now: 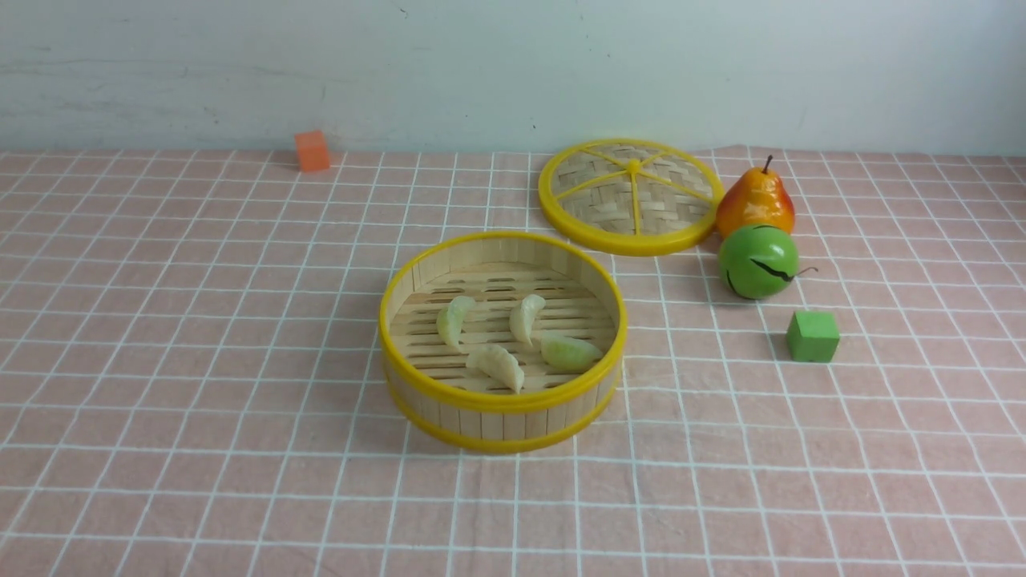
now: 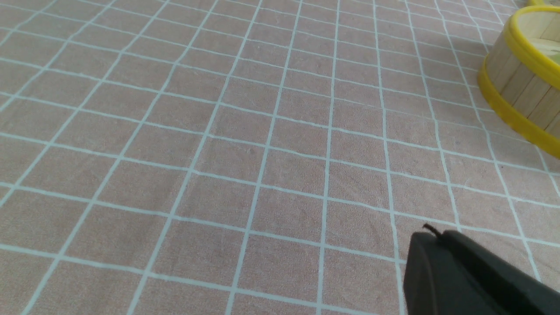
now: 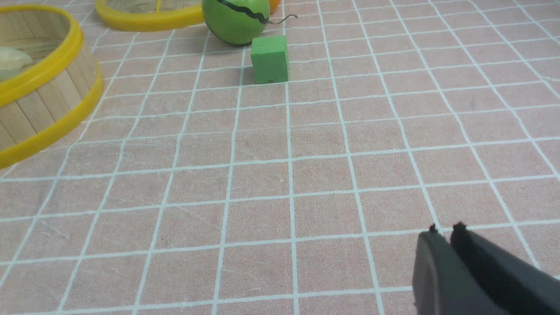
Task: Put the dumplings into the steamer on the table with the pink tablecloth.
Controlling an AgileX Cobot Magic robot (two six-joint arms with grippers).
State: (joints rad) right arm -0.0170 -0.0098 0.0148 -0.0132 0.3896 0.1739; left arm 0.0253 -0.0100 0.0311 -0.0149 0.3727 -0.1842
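All four dumplings (image 1: 513, 336) lie on the slatted floor of the steamer (image 1: 501, 398), which stands open near the middle of the desk (image 1: 160, 361) on the pink tablecloth (image 1: 721, 481). None is left on the cloth in any view, so the task looks complete; at most the arms need to stay clear. Neither arm shows in the front view. The left pincer (image 2: 431, 238) sits low over bare cloth beside the steamer, its fingers together and holding nothing. The right pincer (image 3: 444, 234) likewise has its tips pressed nearly together, empty, well apart from the green cube (image 1: 813, 336). The lid (image 1: 631, 196) lies behind the steamer, next to the pear (image 1: 755, 200) and green ball (image 1: 758, 261).
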